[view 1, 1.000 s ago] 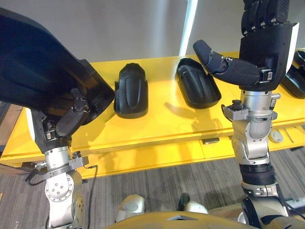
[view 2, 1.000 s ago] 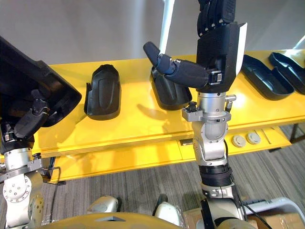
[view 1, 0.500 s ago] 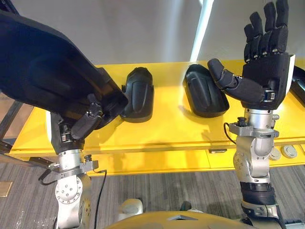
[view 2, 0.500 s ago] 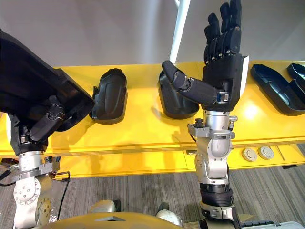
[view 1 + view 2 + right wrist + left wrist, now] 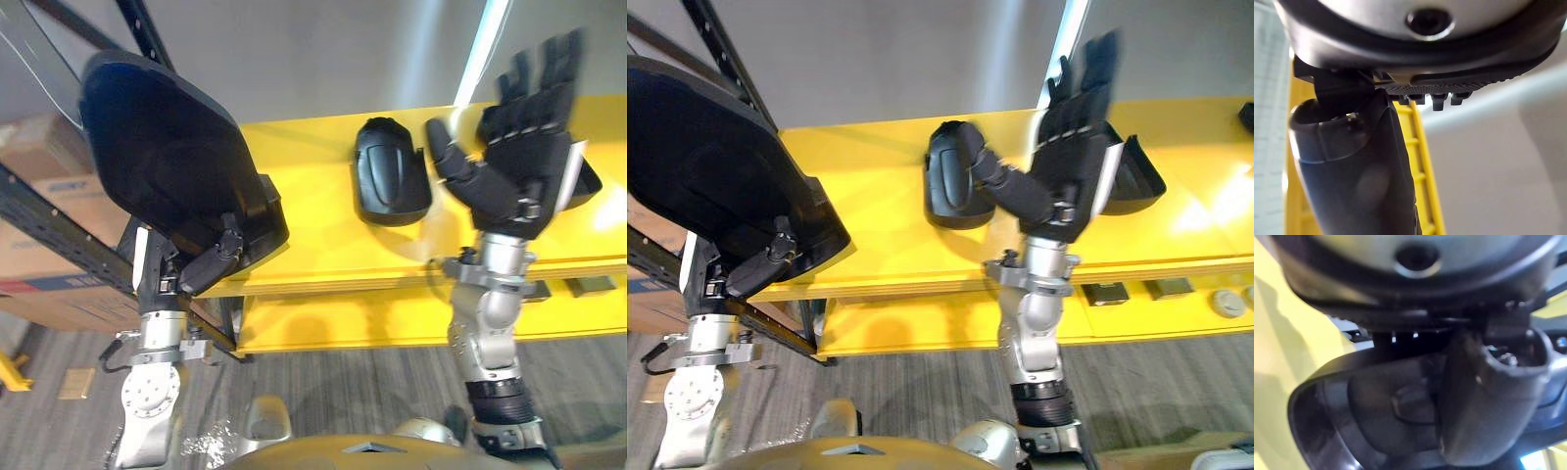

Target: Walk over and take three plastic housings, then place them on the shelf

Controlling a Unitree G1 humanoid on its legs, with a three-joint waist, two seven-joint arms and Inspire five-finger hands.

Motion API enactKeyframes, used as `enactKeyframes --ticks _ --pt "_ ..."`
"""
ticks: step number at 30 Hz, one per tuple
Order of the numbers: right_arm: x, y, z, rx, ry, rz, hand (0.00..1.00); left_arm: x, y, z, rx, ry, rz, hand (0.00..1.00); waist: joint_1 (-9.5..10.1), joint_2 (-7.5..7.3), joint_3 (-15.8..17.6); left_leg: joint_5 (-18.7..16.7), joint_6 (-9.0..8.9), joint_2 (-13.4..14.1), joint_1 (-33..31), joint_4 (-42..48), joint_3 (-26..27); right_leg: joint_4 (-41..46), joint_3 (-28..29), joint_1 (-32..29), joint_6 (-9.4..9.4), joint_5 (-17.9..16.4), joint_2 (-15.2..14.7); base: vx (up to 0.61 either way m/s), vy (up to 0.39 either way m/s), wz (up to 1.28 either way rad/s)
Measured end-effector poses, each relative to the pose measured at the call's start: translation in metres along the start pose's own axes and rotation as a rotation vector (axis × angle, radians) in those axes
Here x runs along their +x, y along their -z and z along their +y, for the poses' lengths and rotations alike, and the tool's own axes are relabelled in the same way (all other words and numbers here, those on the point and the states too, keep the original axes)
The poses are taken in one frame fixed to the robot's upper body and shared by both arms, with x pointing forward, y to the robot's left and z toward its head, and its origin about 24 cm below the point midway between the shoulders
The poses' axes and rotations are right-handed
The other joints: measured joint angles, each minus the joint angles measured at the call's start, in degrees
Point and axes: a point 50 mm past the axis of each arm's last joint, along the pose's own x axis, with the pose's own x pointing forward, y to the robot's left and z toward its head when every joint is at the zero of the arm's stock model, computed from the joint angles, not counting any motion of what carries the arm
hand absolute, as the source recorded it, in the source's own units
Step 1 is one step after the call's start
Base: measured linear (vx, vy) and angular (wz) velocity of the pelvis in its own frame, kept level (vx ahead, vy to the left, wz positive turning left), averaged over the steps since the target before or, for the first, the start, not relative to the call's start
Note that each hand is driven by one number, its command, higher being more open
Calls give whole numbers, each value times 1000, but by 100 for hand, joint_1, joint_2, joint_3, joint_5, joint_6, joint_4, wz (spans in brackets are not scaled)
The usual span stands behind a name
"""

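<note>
Left eye view: the left hand, at 8 o'clock, is curled onto the lower edge of a large black plastic housing, which it holds raised at 10 o'clock. The right hand, at 2 o'clock, is raised with fingers straight and spread, gripping nothing. On the yellow table a second housing lies at 1 o'clock. A third housing lies at 3 o'clock, partly behind the right hand. Right eye view: the black shelf frame crosses at 8 o'clock, below the held housing. Left wrist view: the thumb presses into the held housing's hollow, which appears to contain nothing else, though this view is close and dim. Right wrist view: the right hand's digits are extended, with the table beyond them. Assessment: one of three housings is in hand. Two are yet to be collected, and shelf placement is not yet done.
</note>
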Motion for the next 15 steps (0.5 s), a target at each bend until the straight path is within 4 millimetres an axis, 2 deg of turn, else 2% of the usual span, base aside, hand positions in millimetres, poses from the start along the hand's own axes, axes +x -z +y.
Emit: enactKeyframes --ticks 2,3,5,7,11,13,15 --pt "0 -1 5 -19 -36 -9 100 3 -1 4 14 0 -5 0 -27 -14 -8 251 55 -40 114 -369 -12 228 -117 114 281 -279 420 30 187 7" --pt "3 -9 5 -26 -40 -45 100 10 -5 4 4 14 -32 0 -72 -96 -56 512 141 -201 165 -753 -66 257 -218 216 403 -602 645 98 219 39" --pt "9 -25 0 -52 -30 -129 100 26 -13 -2 -62 15 -96 0 -161 -186 -117 843 265 -505 161 -1222 -185 76 -302 323 355 -916 822 75 125 53" --pt "9 -29 -7 -90 -12 -147 100 36 -19 -12 -146 4 -122 0 -240 -115 -119 952 336 -646 178 -1370 -234 -210 -139 466 333 -926 845 11 51 31" --pt "10 -30 -14 -110 14 -145 100 36 -24 -30 -203 17 -139 0 -368 -42 -127 1091 279 -544 80 -1450 -469 -693 91 696 336 -921 1171 -17 -65 27" --pt "11 -32 -18 -140 5 -145 100 35 -23 -42 -202 79 -125 0 -368 34 -149 1281 157 -350 103 -1722 -514 -669 20 646 335 -919 1356 -44 -111 15" --pt "13 -34 -19 -166 -40 -149 100 35 -23 -44 -167 94 -125 0 -375 94 -179 1486 81 -233 141 -2042 -498 -635 33 517 333 -911 1468 -46 -101 0"
